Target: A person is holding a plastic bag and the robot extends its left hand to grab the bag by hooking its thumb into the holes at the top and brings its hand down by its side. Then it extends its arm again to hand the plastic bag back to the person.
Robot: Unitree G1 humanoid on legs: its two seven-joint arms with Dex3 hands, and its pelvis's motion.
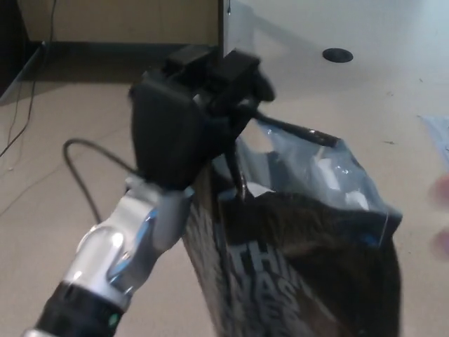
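Observation:
My left hand [184, 119] is raised in the middle of the head view, its black fingers closed on the top of a dark plastic bag [302, 246]. The bag hangs from the hand, its shiny side with pale lettering filling the lower right. My silver forearm [116, 253] comes up from the bottom left. At the right edge a blurred part of a person's hand [442, 210] shows close to the bag. My right hand is out of the picture.
The beige floor [63, 168] stretches around. A dark partition post [221, 21] stands at the top middle, with a black round floor plate [337, 55] to its right. Thin cables [21, 126] run along the left.

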